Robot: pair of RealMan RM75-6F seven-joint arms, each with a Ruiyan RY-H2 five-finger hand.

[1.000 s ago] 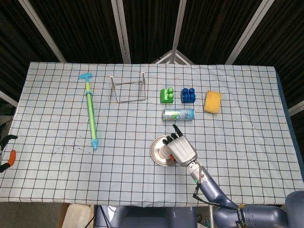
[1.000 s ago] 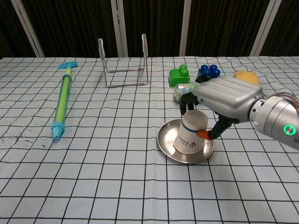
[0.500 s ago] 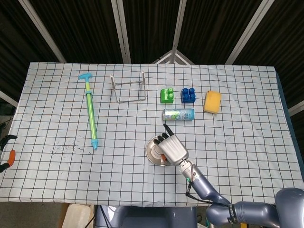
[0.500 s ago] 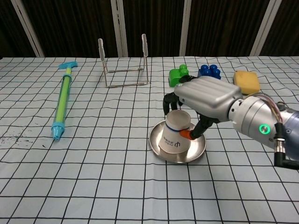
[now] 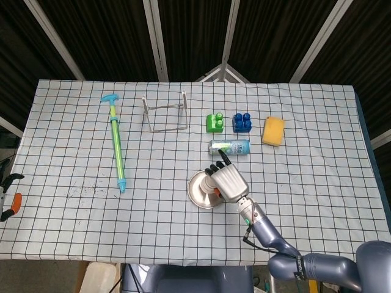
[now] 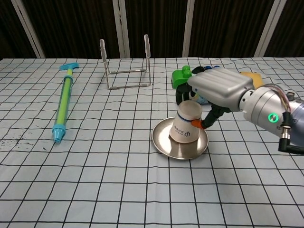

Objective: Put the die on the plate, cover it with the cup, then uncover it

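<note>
- gripping the white paper cup (image 6: 186, 126) near its upturned base, the right hand (image 6: 218, 90), smooth silver shell with dark fingers, holds it tilted, mouth down on the round shiny metal plate (image 6: 163, 147).
- the die is hidden; i cannot tell whether it sits under the cup.
- the left hand shows at the left edge of the head view.
- the hand covers most of the cup in the head view (image 5: 212, 189) and hides part of the drink can (image 5: 230, 147) in the chest view.
- compared with half a second ago, the cup leans about the same and the hand sits just as high on it; the plate has moved slightly away from me.
</note>
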